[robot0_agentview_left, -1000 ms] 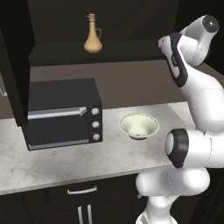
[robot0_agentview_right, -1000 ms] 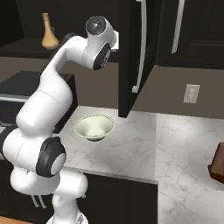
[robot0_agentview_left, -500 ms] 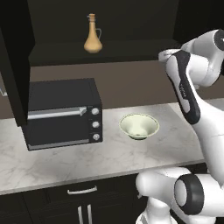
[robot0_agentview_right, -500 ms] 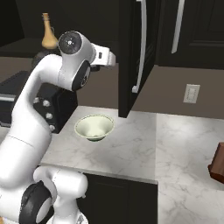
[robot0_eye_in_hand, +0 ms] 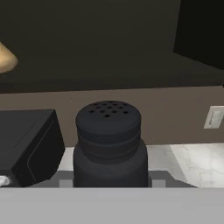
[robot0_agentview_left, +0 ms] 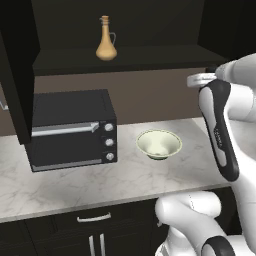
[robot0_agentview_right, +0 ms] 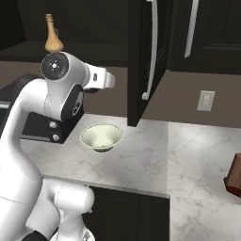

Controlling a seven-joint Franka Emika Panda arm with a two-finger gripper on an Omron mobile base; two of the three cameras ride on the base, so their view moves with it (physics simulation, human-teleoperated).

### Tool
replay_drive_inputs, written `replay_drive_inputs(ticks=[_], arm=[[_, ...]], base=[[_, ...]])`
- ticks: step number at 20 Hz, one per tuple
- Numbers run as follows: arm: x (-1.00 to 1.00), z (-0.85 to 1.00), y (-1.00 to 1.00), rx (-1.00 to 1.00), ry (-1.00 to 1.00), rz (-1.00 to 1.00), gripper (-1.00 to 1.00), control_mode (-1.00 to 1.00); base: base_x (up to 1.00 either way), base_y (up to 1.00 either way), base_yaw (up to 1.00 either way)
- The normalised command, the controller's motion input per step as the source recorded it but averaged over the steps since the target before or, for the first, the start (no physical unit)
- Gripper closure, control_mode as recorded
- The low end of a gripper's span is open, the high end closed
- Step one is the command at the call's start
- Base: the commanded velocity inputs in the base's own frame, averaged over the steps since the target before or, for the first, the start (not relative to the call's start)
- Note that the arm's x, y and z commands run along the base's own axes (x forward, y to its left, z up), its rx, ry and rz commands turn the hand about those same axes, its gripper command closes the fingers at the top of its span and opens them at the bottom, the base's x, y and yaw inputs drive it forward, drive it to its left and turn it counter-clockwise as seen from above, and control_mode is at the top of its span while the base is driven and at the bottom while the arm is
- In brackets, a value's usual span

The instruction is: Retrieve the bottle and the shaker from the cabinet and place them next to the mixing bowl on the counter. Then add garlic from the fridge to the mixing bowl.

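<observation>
You've got open marble on the counter [robot0_agentview_right: 155, 155] to the right of the mixing bowl [robot0_agentview_left: 159, 144], nothing standing there until the brown block [robot0_agentview_right: 234, 176] at the far right edge. Left of the bowl, a bare strip, then the black oven box [robot0_agentview_left: 70, 128] walls off that side. Overhead, the cabinet [robot0_agentview_left: 125, 57] shelf juts out above bowl and oven, with the bottle [robot0_agentview_left: 106, 40] alone on it and free shelf beside it. The open cabinet door [robot0_agentview_right: 141, 61] hangs down just right of the bowl, so mind that edge.
</observation>
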Motion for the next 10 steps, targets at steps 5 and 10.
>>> replay_drive_inputs(ticks=[5,10], arm=[[0.01,-0.62,-0.02,-0.02,0.13,-0.02,1.00,-1.00],[0.10,-0.82,-0.05,-0.01,0.10,-0.02,1.00,-1.00]], base=[[0.00,0.00,0.00],[0.00,0.00,0.00]])
